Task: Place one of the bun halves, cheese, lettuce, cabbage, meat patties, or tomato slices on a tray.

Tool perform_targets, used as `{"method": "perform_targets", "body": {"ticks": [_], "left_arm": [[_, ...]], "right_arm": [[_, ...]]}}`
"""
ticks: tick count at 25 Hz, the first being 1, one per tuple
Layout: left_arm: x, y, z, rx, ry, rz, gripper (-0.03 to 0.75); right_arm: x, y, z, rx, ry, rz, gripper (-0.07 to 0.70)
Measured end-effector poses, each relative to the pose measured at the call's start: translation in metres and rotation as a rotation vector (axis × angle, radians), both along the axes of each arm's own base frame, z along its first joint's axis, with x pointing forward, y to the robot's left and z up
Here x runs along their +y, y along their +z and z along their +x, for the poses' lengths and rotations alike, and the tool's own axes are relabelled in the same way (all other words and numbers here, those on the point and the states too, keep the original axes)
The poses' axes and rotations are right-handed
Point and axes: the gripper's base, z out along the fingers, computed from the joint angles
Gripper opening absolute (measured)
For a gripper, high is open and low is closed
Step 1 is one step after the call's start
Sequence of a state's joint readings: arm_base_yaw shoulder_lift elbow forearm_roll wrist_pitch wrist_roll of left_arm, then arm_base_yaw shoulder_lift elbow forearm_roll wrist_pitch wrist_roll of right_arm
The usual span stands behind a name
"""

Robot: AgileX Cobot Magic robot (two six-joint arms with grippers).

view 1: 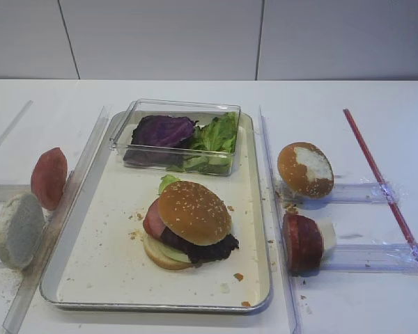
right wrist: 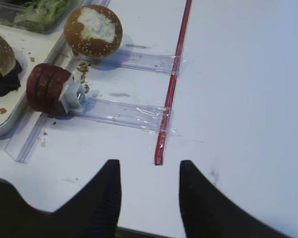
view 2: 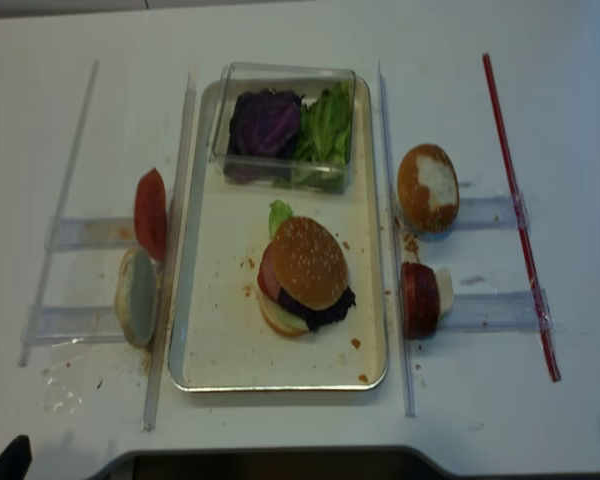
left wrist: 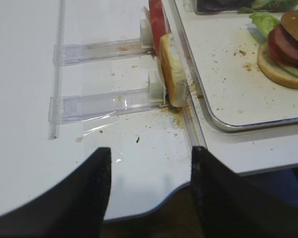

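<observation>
Bun top (view 1: 194,212) on tray (view 1: 97,271), far from both grippers' parted, empty jaws.

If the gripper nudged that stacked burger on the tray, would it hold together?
Probably not well. The sesame bun top sits skewed over loose layers, so it would likely slide off. The cabbage and lettuce poking out look limp and slippery. The tray floor looks smooth, so the stack may skid.

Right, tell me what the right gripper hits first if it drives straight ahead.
Probably the near tip of the thin red strip on the white table, just ahead of the open right gripper; its height above the table is unclear.
</observation>
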State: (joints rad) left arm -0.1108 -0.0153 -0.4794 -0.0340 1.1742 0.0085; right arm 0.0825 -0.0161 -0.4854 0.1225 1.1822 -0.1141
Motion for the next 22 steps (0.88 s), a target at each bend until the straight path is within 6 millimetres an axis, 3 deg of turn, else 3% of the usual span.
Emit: {"method": "perform_targets", "body": {"ticks": [7,22], "left_arm": [[0.0,0.0,0.0,0.0,0.0,0.0,0.35],[0.0,0.0,0.0,0.0,0.0,0.0,0.35]], "right_arm": [[-0.0008,0.0002,0.003,-0.03,-0.006,-0.01,0.271],[-0.0009,-0.0006,0.0036,-0.029,-0.007,-0.011,0.267]]}}
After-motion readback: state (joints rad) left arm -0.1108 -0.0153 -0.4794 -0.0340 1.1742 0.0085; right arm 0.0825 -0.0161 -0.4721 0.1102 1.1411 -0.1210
